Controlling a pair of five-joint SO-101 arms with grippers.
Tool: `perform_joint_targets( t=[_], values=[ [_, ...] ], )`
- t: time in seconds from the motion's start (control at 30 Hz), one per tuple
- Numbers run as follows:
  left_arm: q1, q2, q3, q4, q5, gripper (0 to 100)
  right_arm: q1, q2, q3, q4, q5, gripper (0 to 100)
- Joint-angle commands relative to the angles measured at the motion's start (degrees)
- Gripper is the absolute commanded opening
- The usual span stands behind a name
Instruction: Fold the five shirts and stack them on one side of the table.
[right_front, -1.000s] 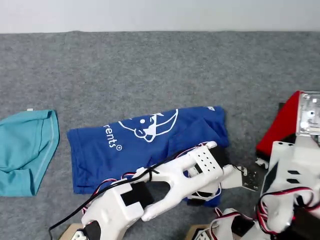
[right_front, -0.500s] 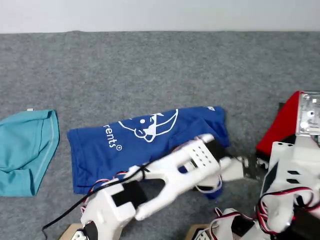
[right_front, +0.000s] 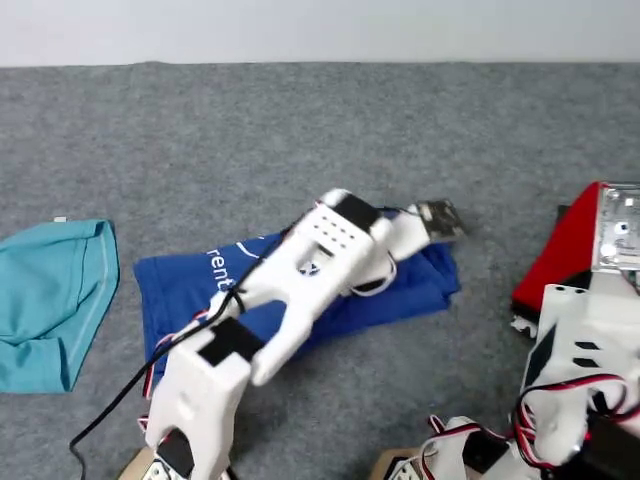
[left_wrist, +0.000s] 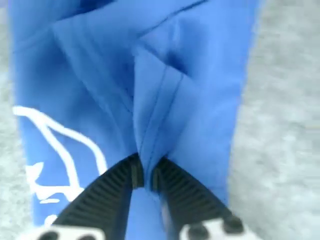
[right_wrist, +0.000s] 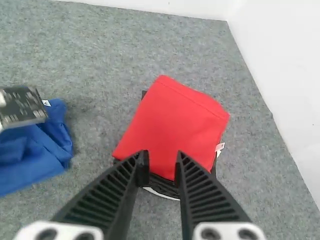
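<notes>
Three shirts on the grey table cover (right_front: 300, 130) right now: a teal shirt (right_front: 50, 300) bunched up at the far left edge, the blue shirt (right_front: 410, 290) with a white print roughly in the middle, and a red shirt (right_front: 565, 255) folded up at the right edge. The left arm (right_front: 300, 270) stretches diagonally across the blue shirt in the high view and covers a good chunk of it. From the left wrist view, the left gripper (left_wrist: 144, 169) has its jaws pinched nearly together on a raised ridge of the blue shirt (left_wrist: 200, 75), so fabric is clamped between them, with creases running off from the pinch. The right gripper (right_wrist: 157, 162) hangs above the near edge of the red shirt (right_wrist: 172, 120), jaws a narrow gap apart with nothing between them, not touching the cloth as far as I can see. Something dark with a bit of white pokes out from under the red shirt's near edge, can't tell what it is. That same view also catches the blue shirt's (right_wrist: 30, 150) rumpled corner, well apart from the red one.
</notes>
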Motion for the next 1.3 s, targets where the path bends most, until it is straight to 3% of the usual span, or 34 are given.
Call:
perform_joint_targets(
  t=[0.0, 0.2, 0.43, 0.67, 1.03, 1.27],
  values=[
    [-3.0, 2.5, -6.6, -0.7, 0.0, 2, 0.7, 0.0, -2.1, 1.8, -0.6, 10.0],
    [-5.8, 7.2, -12.1, -0.6, 0.0, 14, 0.7, 0.0, -2.1, 1.8, -0.7, 10.0],
    [-6.1, 7.3, -19.3, 7.1, -3.5, 15, 0.9, 0.0, -2.1, 1.9, -0.6, 10.0],
    [-7.7, 7.9, -24.3, 8.2, -3.3, 14, 0.9, 0.0, -2.2, 1.9, -0.7, 10.0],
    [4.7, 16.3, -22.5, 9.3, 4.0, 13, 0.9, -0.5, -2.2, 2.0, -0.4, 10.0],
    [10.4, 17.3, -23.3, 14.0, 4.0, 9, 0.9, -3.2, -2.1, 2.2, -0.4, 10.0]
  ],
)
